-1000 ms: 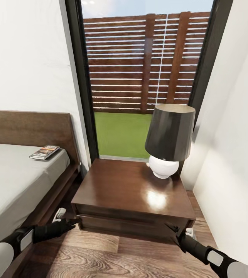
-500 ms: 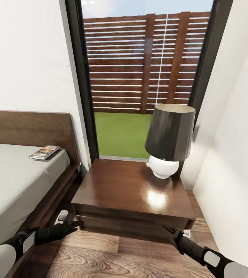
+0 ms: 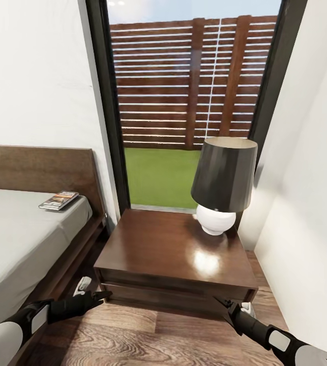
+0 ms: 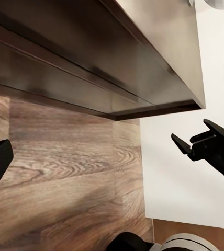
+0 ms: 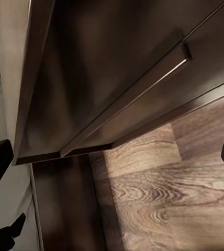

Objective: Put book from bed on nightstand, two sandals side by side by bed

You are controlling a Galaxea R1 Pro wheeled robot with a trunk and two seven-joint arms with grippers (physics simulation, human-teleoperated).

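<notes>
Both our end effectors, left [image 3: 99, 295] and right [image 3: 223, 303], hang low and empty, jaws parted, before the nightstand [image 3: 173, 249], while the book [image 3: 59, 200] lies up-left of the left one on the bed [image 3: 16, 239], so nothing looks done yet.

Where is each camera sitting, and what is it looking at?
Head view: up on the robot's head, looking down at the nightstand, bed and book; both arms show.
Left wrist view: by the left hand, facing the nightstand's front; the right hand shows.
Right wrist view: by the right hand, facing the drawer fronts.
All three share the nightstand and floor.
</notes>
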